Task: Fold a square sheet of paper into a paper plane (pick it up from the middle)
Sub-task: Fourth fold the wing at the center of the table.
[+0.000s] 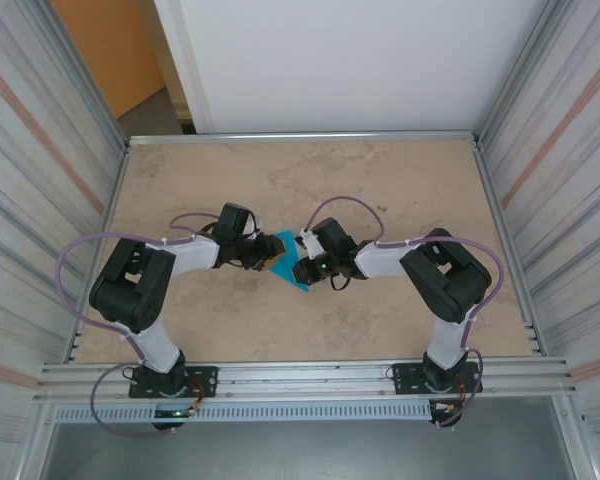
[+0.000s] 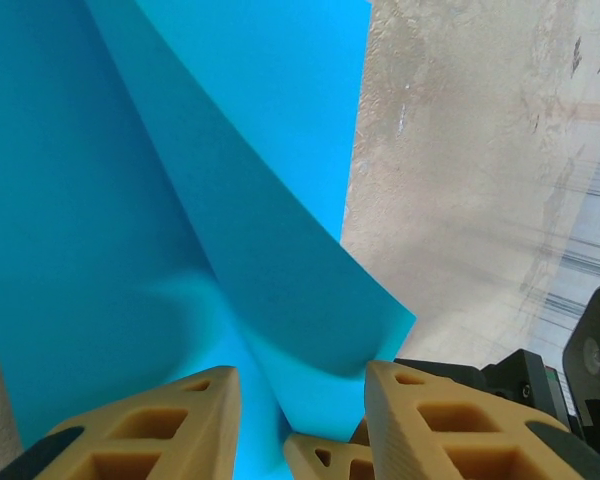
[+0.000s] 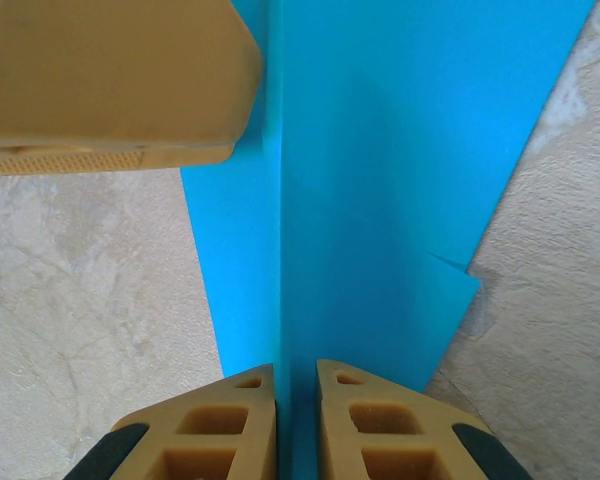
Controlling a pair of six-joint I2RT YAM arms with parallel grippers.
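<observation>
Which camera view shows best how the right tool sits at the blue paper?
The right wrist view: the right tool is slightly open around the sheet of paper, one finger each side of its raised fold. The top external view shows the sheet small between both arms; the left wrist view shows its curved flap.

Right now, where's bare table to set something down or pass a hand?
Free: the far half of the table, beyond the paper to the back rail, and the near strip between the arm bases. Crowded: the centre, where the left gripper and right gripper meet at the paper.
</observation>
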